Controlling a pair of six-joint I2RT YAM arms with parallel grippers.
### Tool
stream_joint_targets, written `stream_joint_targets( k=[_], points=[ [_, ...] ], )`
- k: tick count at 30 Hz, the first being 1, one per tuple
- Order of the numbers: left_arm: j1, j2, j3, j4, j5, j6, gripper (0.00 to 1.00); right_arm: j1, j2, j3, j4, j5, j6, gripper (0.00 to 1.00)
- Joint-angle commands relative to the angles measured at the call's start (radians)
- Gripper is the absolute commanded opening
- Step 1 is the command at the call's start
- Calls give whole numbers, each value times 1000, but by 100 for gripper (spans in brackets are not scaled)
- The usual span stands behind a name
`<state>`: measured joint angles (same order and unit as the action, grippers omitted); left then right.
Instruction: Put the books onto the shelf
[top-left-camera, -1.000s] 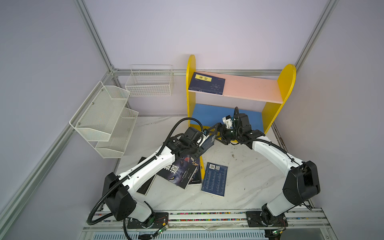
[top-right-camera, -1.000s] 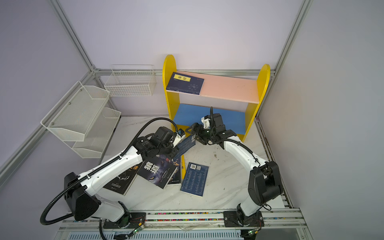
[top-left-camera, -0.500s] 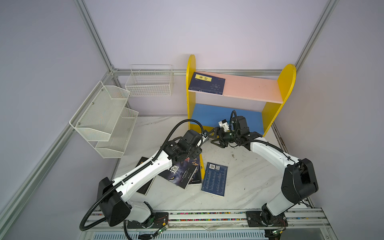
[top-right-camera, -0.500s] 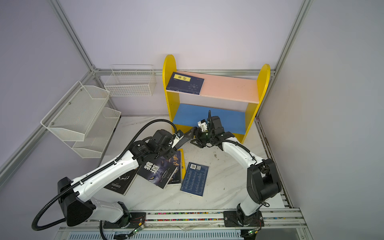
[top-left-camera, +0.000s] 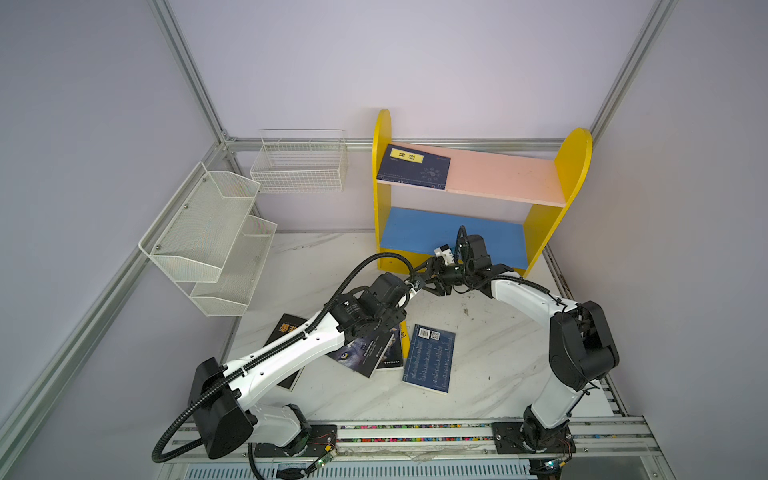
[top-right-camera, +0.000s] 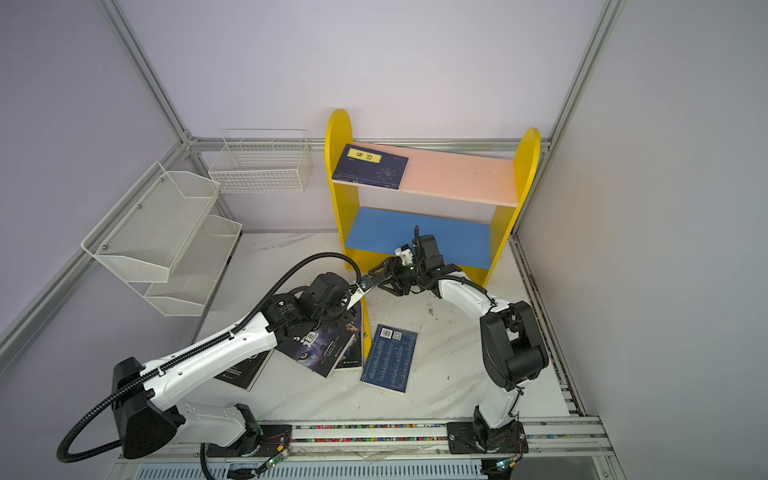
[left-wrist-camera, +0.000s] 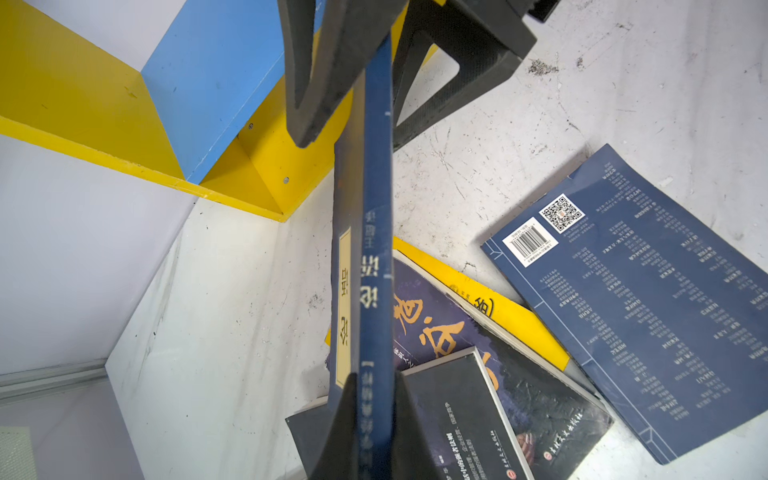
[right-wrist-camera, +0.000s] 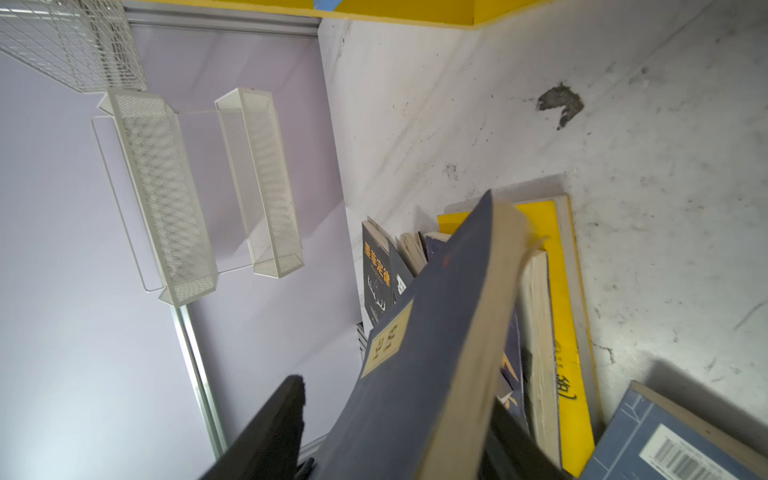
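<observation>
Left gripper (top-left-camera: 404, 296): clamping navy book (left-wrist-camera: 376, 208); right gripper (top-left-camera: 430, 280): straddling its far end, gap visible. Done: one paperback (top-left-camera: 413, 166) on shelf (top-left-camera: 577, 166). Pending: four-plus books (top-left-camera: 430, 359) on table (top-left-camera: 498, 353).

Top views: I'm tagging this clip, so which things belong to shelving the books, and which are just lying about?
Job: shelf; shelved book; held book; on the table, navy book, wolf book, yellow book, black book.
Lying about: mesh rack; wire basket.
</observation>
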<state>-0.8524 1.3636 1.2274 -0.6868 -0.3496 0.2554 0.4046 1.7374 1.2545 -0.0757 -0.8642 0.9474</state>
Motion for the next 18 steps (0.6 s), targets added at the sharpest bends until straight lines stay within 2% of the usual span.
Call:
stream_joint_targets(
  k=[1, 3, 6, 8, 10, 11, 13, 14, 18],
  points=[
    [-7, -59, -29, 141, -38, 29, 0, -7, 14, -8, 63, -25, 55, 38],
    [-7, -52, -35, 145, -50, 37, 2, -9, 11, -22, 103, -39, 87, 27],
    [-7, -53, -58, 156, -91, 39, 20, -15, 4, -20, 110, -33, 92, 17],
    [-7, -62, -79, 167, -131, 4, 48, -28, -4, -22, 110, -16, 93, 15],
    [-7, -76, -90, 176, -176, -63, 67, -52, -14, -30, 109, 3, 91, 13],
    [-4, -86, -94, 175, -174, -80, 80, -65, -18, -36, 110, 12, 90, 13],
    [7, -96, -85, 158, -153, -113, 95, -88, -28, -42, 109, 27, 81, 11],
    [18, -96, -67, 135, -130, -142, 100, -93, -33, -40, 104, 38, 71, 11],
    [114, -79, 20, 51, 43, -278, 100, -95, -42, 23, 16, 89, -23, 11]
  ],
)
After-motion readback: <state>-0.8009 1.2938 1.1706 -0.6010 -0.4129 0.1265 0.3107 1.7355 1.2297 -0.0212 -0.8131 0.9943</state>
